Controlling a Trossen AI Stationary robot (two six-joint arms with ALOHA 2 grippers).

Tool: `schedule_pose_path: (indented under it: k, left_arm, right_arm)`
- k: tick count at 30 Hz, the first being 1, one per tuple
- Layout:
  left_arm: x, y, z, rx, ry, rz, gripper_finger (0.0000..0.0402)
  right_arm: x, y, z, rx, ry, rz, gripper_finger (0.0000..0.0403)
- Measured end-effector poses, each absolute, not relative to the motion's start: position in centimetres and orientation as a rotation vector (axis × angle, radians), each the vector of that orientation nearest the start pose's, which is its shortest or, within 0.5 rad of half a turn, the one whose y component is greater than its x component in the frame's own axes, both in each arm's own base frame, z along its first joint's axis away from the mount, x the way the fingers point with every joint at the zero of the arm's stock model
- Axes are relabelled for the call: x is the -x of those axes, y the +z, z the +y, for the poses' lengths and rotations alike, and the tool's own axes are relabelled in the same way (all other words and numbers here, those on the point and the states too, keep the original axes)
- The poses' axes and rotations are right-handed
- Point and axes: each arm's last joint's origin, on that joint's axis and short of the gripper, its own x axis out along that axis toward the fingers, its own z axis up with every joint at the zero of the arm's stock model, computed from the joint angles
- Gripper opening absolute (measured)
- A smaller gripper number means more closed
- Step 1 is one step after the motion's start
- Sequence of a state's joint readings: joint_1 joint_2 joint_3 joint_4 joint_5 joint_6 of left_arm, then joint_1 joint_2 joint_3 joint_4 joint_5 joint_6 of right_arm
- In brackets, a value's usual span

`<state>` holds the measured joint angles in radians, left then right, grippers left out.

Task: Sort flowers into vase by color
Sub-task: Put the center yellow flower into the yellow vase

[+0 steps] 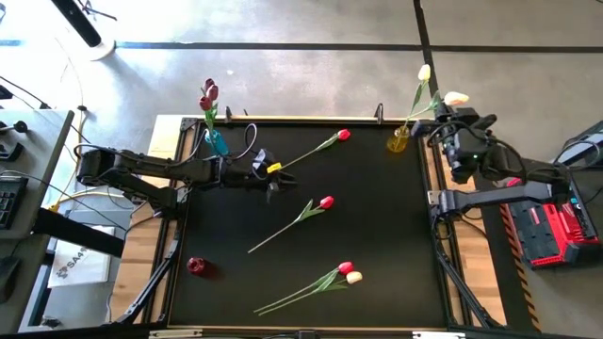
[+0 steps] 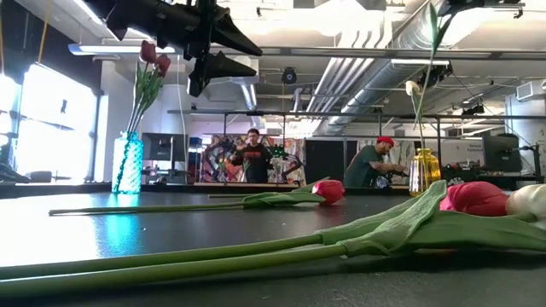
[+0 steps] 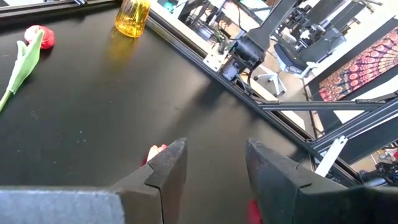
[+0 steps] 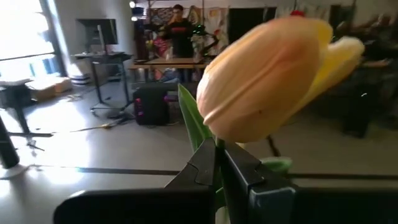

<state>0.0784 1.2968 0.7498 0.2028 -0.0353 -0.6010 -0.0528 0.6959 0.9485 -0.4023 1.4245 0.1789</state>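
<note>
My right gripper (image 1: 450, 105) stands high beyond the table's far right corner, shut on a cream tulip (image 4: 267, 81) whose head (image 1: 457, 97) shows beside it. Close by, a yellow vase (image 1: 399, 140) holds another cream tulip (image 1: 424, 72). My left gripper (image 1: 273, 181) hovers open above the table's left middle, with nothing between its fingers (image 3: 174, 162). A blue vase (image 1: 217, 142) at the far left holds dark red tulips (image 1: 208, 94). Flat on the black table lie a red tulip (image 1: 344, 135), a pink-red one (image 1: 326, 201), and a red and cream pair (image 1: 350, 273). My right gripper pinches the cream tulip's stem (image 4: 217, 144) just below the head, between its two fingers. The fingers lie about level, and the head stands right past the fingertips. The flower is lifted clear of the table. From the head the stem (image 1: 424, 111) slants toward the yellow vase; where its lower end is, I cannot tell.
A small dark red vase (image 1: 196, 266) stands near the table's left edge. Metal frame rails (image 3: 273, 106) run along the table's edges. Two people (image 2: 256, 153) work in the room behind the table. Bare black tabletop (image 1: 377, 217) lies between the loose tulips.
</note>
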Motion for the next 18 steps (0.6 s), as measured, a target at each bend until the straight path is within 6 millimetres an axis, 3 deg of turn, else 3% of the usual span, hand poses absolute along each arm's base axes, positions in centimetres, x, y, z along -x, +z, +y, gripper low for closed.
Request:
schedule_pose_path:
  k: [9,18]
  left_arm:
    - [-27.8,24.9,3.1,0.607,0.244,0.290,0.0152]
    - [-27.8,24.9,3.6,0.625,0.262,0.282,0.0152]
  right_arm:
    - [-10.2,38.1,-3.4,-0.040,-1.494,-0.007,0.0000]
    - [-9.8,36.1,-3.5,-0.115,-1.428,0.043,0.0000]
